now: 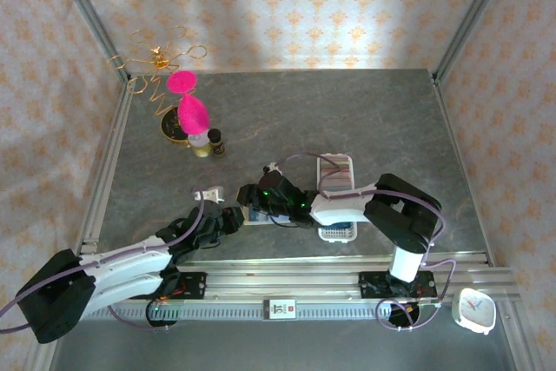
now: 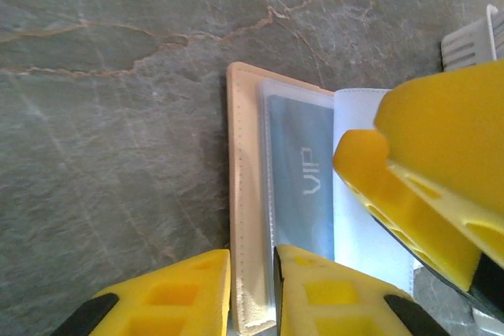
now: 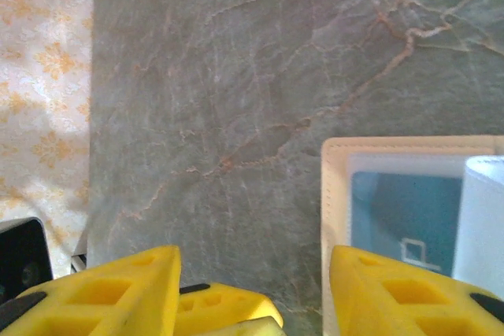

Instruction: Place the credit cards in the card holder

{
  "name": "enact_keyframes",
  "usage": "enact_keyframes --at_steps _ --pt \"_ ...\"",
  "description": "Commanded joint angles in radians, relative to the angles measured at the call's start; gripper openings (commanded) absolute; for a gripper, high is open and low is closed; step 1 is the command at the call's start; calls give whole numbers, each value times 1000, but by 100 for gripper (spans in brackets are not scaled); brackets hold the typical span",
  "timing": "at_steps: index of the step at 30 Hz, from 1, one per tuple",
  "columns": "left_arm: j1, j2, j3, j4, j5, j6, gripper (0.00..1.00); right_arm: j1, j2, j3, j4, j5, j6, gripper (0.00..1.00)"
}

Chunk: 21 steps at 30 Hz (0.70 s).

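The tan card holder [image 1: 257, 214] lies open on the table between the two arms. In the left wrist view its beige edge [image 2: 244, 194] runs up the frame, with a blue credit card [image 2: 303, 163] marked VIP inside a clear sleeve. My left gripper [image 2: 252, 257] stands narrowly open, its fingers astride that beige edge; I see no pinch. My right gripper [image 3: 252, 261] is part open, one finger over the card holder's rim [image 3: 335, 194] and blue card [image 3: 402, 218]. One right finger [image 2: 425, 155] rests over a white page [image 2: 362, 218]. From above, the left gripper [image 1: 236, 217] and right gripper [image 1: 263, 203] meet at the holder.
A long white tray [image 1: 337, 182] lies just right of the holder, under the right arm; its corner [image 2: 472, 37] shows in the left wrist view. A gold ornament with a pink goblet [image 1: 185, 97] and small bottles [image 1: 208, 142] stand at the back left. A white clock [image 1: 475, 310] sits off the table's near right corner.
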Motion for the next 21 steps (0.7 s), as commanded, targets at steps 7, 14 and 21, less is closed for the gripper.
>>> enact_keyframes --at_steps 7,14,21 --pt "-6 -164 -33 -154 -136 -50 30 5 60 104 68 -32 -33 53" --pt "-5 -275 -50 -201 -155 -63 38 4 -13 215 19 80 -191 53" --pt "-5 -293 -38 -167 -144 -46 44 -6 -344 126 -65 306 -515 58"
